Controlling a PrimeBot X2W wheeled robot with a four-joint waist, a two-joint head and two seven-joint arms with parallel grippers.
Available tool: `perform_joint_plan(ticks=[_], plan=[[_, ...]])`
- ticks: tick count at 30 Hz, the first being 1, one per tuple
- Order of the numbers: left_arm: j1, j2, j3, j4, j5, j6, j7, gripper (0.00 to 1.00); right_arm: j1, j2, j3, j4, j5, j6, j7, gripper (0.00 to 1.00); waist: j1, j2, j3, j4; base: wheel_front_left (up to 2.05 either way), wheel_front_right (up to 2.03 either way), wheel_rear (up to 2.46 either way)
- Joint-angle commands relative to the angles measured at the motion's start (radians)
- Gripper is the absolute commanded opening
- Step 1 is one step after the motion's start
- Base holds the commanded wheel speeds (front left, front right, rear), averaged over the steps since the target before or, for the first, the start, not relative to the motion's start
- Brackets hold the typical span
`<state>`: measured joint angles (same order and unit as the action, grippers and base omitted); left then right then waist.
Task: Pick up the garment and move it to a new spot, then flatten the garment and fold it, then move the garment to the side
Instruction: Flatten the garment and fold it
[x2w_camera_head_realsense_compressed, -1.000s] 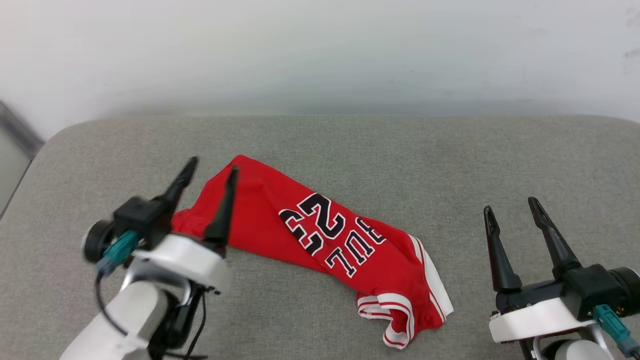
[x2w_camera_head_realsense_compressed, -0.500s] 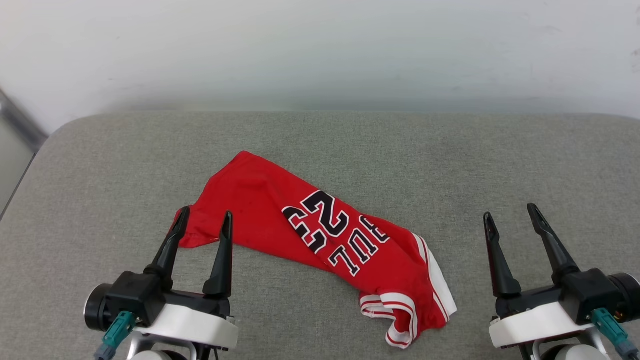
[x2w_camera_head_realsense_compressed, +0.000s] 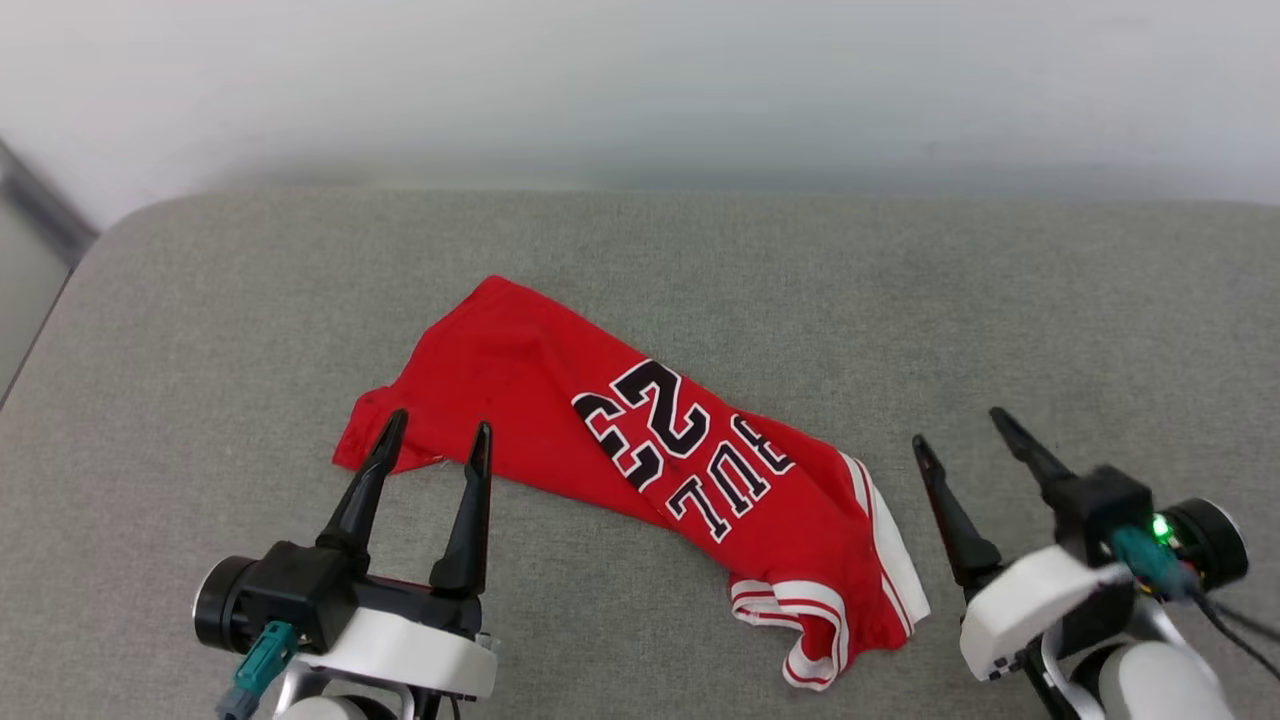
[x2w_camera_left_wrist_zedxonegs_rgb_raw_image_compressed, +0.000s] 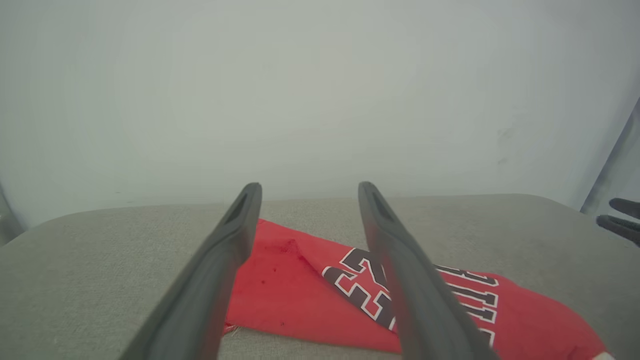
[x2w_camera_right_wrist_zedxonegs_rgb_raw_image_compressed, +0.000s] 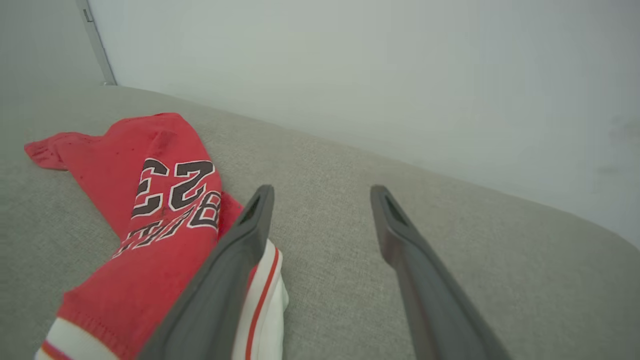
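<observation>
Pulled back to the lower left, the left gripper (x2w_camera_head_realsense_compressed: 441, 422) hangs spread, empty; the right gripper (x2w_camera_head_realsense_compressed: 958, 427), lower right, likewise spread, has tilted toward the red, black-printed jersey garment (x2w_camera_head_realsense_compressed: 520, 380), bunched diagonally mid-frame on a grey fabric cushion (x2w_camera_head_realsense_compressed: 700, 270). Flattening, folding and setting aside apparently remain. One garment, two grippers.

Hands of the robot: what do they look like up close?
The left hand and right hand match: two long, dark, tapering fingers on a black block, a white shell behind, a teal plug. A green light glows on the right one.
</observation>
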<state>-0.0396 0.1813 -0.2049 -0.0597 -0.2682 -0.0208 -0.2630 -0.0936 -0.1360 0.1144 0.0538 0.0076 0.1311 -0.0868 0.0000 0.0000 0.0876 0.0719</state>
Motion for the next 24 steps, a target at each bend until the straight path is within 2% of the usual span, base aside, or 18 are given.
perform_joint_plan(ticks=[1, 5, 6, 10, 14, 18, 24], plan=[[-0.013, -0.015, 0.008, 0.005, 0.019, -0.016, -0.003, 1.0, -0.042, -0.069, 0.062, 0.002, 0.081, -0.001, 0.131, 1.0, 0.0, 0.0, 0.03, 0.015, 0.0, 0.0, 0.0], [-0.035, -0.043, 0.017, 0.016, 0.042, -0.04, -0.003, 1.0, -0.13, -0.223, 0.196, -0.039, 0.27, -0.001, 0.449, 1.0, 0.0, 0.0, 0.068, 0.037, 0.0, 0.0, 0.0], [-0.035, -0.043, 0.017, 0.016, 0.042, -0.04, -0.003, 1.0, -0.13, -0.223, 0.196, -0.039, 0.27, -0.001, 0.449, 1.0, 0.0, 0.0, 0.068, 0.037, 0.0, 0.0, 0.0], [-0.054, -0.066, 0.023, 0.03, 0.063, -0.061, -0.002, 1.0, -0.208, -0.315, 0.257, -0.068, 0.442, -0.001, 0.739, 1.0, 0.0, 0.0, 0.101, 0.071, 0.0, 0.0, 0.0], [-0.072, -0.088, 0.023, 0.043, 0.074, -0.075, -0.003, 1.0, -0.27, -0.359, 0.287, -0.052, 0.515, -0.001, 0.947, 1.0, 0.0, 0.0, 0.127, 0.113, 0.0, 0.0, 0.0], [-0.082, -0.102, 0.021, 0.055, 0.084, -0.085, -0.002, 1.0, -0.309, -0.383, 0.322, -0.011, 0.521, -0.001, 1.039, 1.0, 0.0, 0.0, 0.144, 0.157, 0.0, 0.0, 0.0], [-0.095, -0.114, 0.016, 0.069, 0.091, -0.096, -0.003, 1.0, -0.329, -0.405, 0.381, 0.075, 0.493, -0.001, 1.058, 1.0, 0.0, 0.0, 0.165, 0.208, 0.0, 0.0, 0.0]])
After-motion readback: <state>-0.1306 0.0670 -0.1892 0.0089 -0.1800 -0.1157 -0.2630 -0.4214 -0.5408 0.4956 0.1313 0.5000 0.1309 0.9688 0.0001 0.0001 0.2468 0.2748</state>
